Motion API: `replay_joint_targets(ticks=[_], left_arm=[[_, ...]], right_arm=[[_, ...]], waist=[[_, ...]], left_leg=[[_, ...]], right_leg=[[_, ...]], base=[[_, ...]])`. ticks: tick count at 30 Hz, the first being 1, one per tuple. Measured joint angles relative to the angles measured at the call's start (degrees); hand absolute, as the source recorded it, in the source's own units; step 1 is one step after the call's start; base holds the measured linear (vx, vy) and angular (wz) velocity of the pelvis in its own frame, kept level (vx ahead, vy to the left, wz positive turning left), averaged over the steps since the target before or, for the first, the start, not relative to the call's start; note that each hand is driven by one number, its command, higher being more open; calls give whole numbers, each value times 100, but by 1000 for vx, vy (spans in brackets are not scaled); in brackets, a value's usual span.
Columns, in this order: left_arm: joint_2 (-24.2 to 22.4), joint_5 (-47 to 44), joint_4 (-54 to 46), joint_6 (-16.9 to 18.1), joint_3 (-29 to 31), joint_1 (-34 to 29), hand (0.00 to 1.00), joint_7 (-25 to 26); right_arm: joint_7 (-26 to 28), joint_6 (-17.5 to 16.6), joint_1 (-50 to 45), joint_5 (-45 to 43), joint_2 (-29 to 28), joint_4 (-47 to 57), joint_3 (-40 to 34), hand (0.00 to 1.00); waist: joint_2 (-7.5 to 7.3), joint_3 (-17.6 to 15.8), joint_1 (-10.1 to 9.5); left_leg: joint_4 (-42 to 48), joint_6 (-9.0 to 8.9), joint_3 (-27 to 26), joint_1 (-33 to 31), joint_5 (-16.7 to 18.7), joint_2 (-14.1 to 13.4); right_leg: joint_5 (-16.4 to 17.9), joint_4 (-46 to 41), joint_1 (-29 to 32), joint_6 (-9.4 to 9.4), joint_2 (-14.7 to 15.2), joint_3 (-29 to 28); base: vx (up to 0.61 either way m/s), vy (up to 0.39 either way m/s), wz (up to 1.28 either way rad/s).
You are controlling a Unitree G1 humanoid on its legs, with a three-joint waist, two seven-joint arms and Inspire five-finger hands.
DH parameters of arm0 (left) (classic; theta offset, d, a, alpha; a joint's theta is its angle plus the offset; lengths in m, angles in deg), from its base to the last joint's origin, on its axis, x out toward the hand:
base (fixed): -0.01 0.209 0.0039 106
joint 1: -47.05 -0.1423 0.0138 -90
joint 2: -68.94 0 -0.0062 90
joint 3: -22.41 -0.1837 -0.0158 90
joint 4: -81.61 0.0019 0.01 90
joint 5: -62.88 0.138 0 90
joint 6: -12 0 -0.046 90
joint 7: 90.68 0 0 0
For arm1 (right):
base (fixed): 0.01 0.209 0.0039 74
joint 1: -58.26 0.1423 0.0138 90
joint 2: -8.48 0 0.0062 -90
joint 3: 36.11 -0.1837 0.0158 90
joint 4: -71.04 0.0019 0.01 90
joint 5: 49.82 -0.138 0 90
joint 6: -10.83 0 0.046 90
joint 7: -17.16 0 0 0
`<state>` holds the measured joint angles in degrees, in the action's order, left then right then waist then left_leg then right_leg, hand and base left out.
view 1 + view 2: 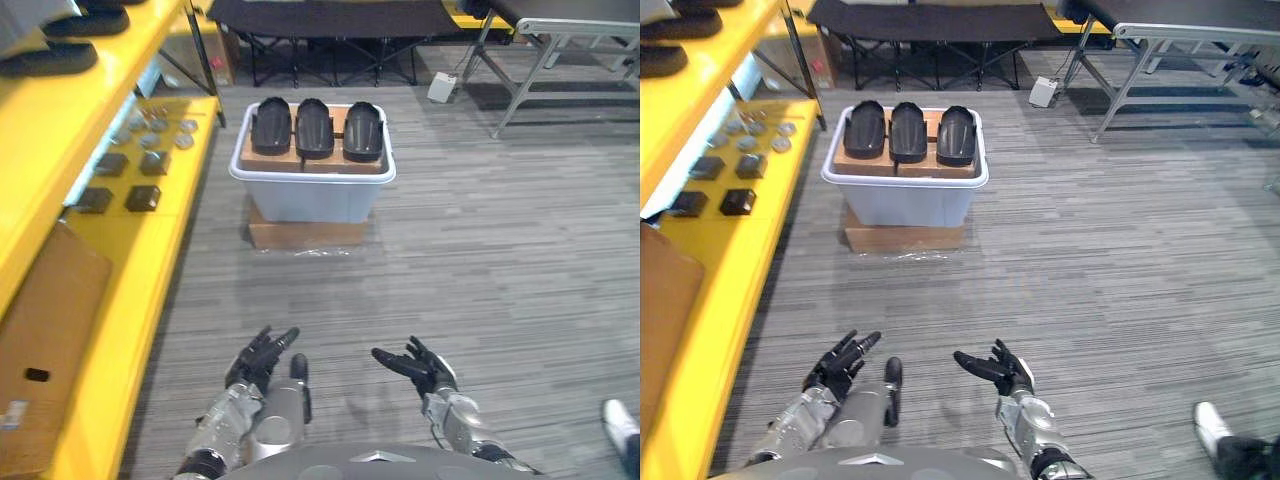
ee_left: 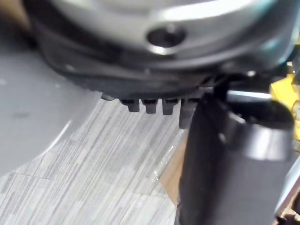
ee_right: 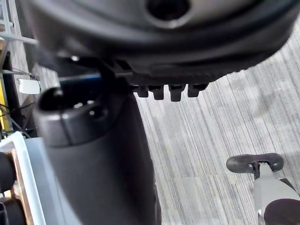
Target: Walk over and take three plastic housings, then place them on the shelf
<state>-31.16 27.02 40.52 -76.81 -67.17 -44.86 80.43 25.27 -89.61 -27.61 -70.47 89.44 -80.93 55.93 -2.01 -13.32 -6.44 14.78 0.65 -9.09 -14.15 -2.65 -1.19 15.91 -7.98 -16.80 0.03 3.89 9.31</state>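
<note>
Far left: long yellow shelf unit (image 1: 150, 300). Its lower board carries small black square parts (image 1: 142, 197), round silver discs (image 1: 160, 127) and a flat brown cardboard sheet (image 1: 50, 330) at the near end. The upper board carries black oblong pieces (image 1: 60, 45) (can't tell what they are).

Left hand (image 1: 255, 362): low in the head views, over the grey striped floor (image 1: 480, 260). Fingers spread and fairly straight, nothing in it. Its wrist view shows the same, with bare floor past the fingertips.

Centre, well ahead of both hands: pale grey plastic bin (image 1: 312, 195) sitting on a flat brown cardboard box (image 1: 305, 233). The three black plastic housings are in the top of the bin, side by side in a row on brown cardboard: left black housing (image 1: 271, 125), middle black housing (image 1: 314, 127), right black housing (image 1: 363, 130). Neighbours are touching or nearly so, and neither hand touches any of them.

Right hand (image 1: 428, 372): level with the left, palm turned inward, fingers loosely extended and apart, empty.

Back right: small white box (image 1: 441, 87) on the floor, beside a grey metal-legged table (image 1: 560, 40).

Lower right corner: a person's shoe (image 1: 622, 425), white at the toe.
</note>
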Motion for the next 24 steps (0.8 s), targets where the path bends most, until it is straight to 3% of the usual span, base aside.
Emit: replay_joint_targets(ticks=[1, 2, 3, 4, 5, 6, 8, 9, 10, 11, 13, 14, 15, 16, 17, 19, 21, 24], left_arm=[[-56, 15, 43, -17, 12, 49, 100, 107], [-82, 33, 109, -16, 14, 26, 100, 137], [-38, 48, 140, -37, 6, -5, 100, 137], [3, 55, 150, -43, -6, -30, 100, 143], [56, 56, 171, -49, -32, -57, 100, 202], [65, 54, 171, -40, -73, -87, 100, 258], [75, 50, 173, -48, -163, -138, 100, 259], [73, 23, 172, -103, -244, -126, 100, 265], [70, -26, 171, -154, -314, -69, 100, 260], [105, -54, 177, -166, -404, -33, 100, 226], [203, -62, 231, -178, -410, -36, 100, 155], [315, -189, 245, -183, -413, -92, 100, 146], [338, -278, 353, -170, -385, -83, 100, 143], [263, -322, 383, -154, -397, -98, 100, 160], [153, -447, 401, -107, -393, -198, 100, 147], [22, -544, 341, 24, -302, -146, 100, 114], [-86, -603, 321, 151, -168, -144, 100, 119], [-60, -479, 327, 235, -179, -151, 100, 127]], right_arm=[[16, -11, 20, -11, 49, -19, 28, 100], [39, -21, 84, -19, 49, -33, 67, 100], [68, -22, 93, -9, 0, -37, 113, 100], [77, -29, 76, -1, -51, -40, 138, 100], [104, -45, 10, 36, -117, -56, 206, 100], [127, -49, -56, 148, -118, -73, 295, 100], [144, -66, -72, 216, -116, -51, 316, 100], [129, -75, -85, 230, -103, -11, 309, 100], [115, -75, -76, 239, -51, 23, 306, 100], [99, -123, -63, 240, -14, 69, 300, 100], [43, -159, -159, 244, -48, 107, 298, 100], [34, -167, -241, 328, -111, 106, 300, 100], [37, -176, -318, 401, -72, 104, 291, 100], [28, -176, -318, 412, 1, 102, 267, 100], [-9, -175, -292, 397, 97, 104, 211, 100], [-27, -173, -268, 335, 244, 105, 168, 100], [-45, -171, -287, 346, 356, 105, 176, 100], [-267, -180, -393, 348, 337, 336, -44, 100]], waist=[[39, 15, -16], [87, 19, -5], [72, 7, 21], [37, -11, 39], [-20, -46, 50], [11, -53, 33], [120, -104, 36], [226, -78, 71], [349, -101, 120], [430, -107, 201], [293, -62, 198], [91, -10, 187], [64, 25, 208], [206, 86, 184], [378, 195, 197], [627, 182, 180], [664, 119, 167], [660, 116, 297]], left_leg=[[96, 124, -45, -15, 165, 76], [-21, 166, -35, 129, 245, 88], [-151, 226, -31, 323, 305, 159], [-219, 243, -23, 479, 347, 230], [-295, 256, -23, 801, 471, 337], [-314, 235, -22, 1097, 610, 373], [-290, 220, 36, 1380, 801, 336], [-254, 221, 162, 1442, 919, 264], [-153, 189, 335, 1438, 1036, 125], [76, 70, 620, 1363, 1218, -47], [528, -181, 954, 1312, 1579, -157], [743, -344, 1115, 1323, 1819, -124], [943, -485, 1300, 1363, 2044, -173], [997, -549, 1339, 1381, 2092, -344], [1255, -610, 1367, 1293, 2094, -593], [2497, -840, 1339, 790, 1752, -935], [3414, -963, 1161, 438, 1221, -1176], [2590, -740, 203, 461, 1412, -1455]], right_leg=[[-7, -582, 243, 46, 117, -34], [-100, -1735, 760, 405, 268, -25], [-322, -2848, 1246, 982, 469, -38], [-531, -3521, 1535, 1386, 629, -63], [-458, -4473, 1894, 1260, 919, 14], [-255, -4741, 2088, 922, 1130, 250], [-55, -4360, 2259, 597, 1255, 540], [7, -3657, 2409, 528, 1261, 703], [-26, -2754, 2536, 575, 1163, 683], [-288, -1566, 2604, 757, 981, 351], [-1074, -390, 2527, 870, 868, -39], [-1493, -57, 2441, 805, 850, -156], [-1953, -322, 2406, 710, 767, -254], [-1863, -492, 2422, 588, 635, -117], [-1561, -526, 2361, 498, 444, 83], [-1440, -395, 2008, 340, 154, 306], [-1398, -68, 1499, 272, 40, 371], [-1406, 437, 962, 336, 134, 518]], base=[[395, 133, -4], [465, 166, -7], [372, 137, 0], [366, 93, 8], [377, 53, 13], [382, 42, 8], [287, 10, 9], [329, -55, 44], [441, -149, 85], [452, -231, 107], [445, -383, 95], [446, -548, 89], [378, -482, 73], [363, -423, 61], [329, -327, 36], [314, -342, 35], [258, -226, 12], [223, -96, 17]])
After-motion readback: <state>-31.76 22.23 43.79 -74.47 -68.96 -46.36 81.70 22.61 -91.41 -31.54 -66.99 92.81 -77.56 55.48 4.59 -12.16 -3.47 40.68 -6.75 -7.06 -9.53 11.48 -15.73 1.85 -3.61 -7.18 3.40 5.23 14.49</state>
